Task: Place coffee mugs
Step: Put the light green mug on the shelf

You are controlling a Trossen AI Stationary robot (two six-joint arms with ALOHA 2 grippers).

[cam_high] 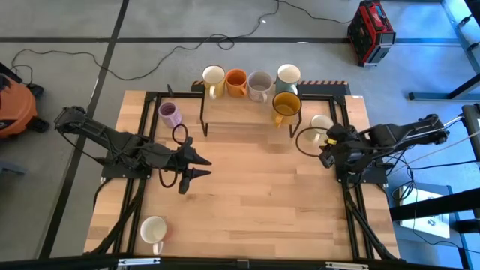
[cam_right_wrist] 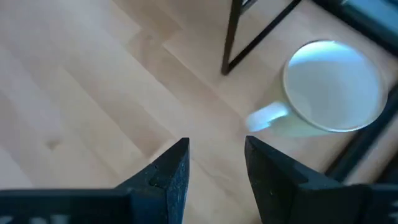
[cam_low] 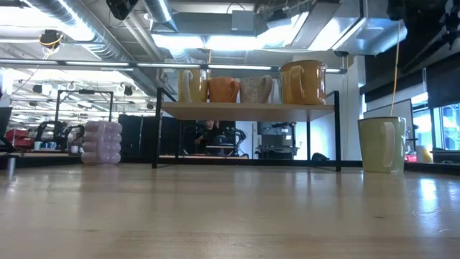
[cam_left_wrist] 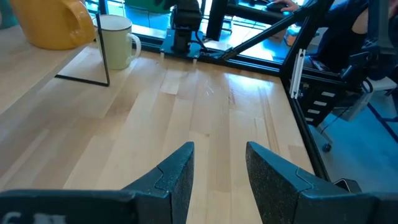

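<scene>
**Though parted and empty, nearest the cream mug beside the rack: the right gripper**

From above: right gripper over the table's right side, fingers apart, nothing between them. Just beyond it, towards the rack, the cream mug, standing on the wood beside the rack's right leg. Left gripper mid-table, likewise spread and holding nothing, well apart from that mug. Lilac mug left of the rack; second cream mug alone at the near left corner. Already on the shelf: white mug, orange mug, grey-beige mug, mint-blue mug, amber mug.

At table height: right gripper dark at the upper right. Cream mug upright at the right, lilac mug upright at the left, shelf mugs above and between.

Past the left wrist: left gripper open over bare wood, the cream mug far across the table.

Past the right wrist: right gripper open, looking down on the cream mug, mouth up, lying ahead and off to one side of the fingers, not between them. Handle turned back towards the fingertips. Judged the arm to take it, needing a sideways shift first to centre on rim or handle.
</scene>
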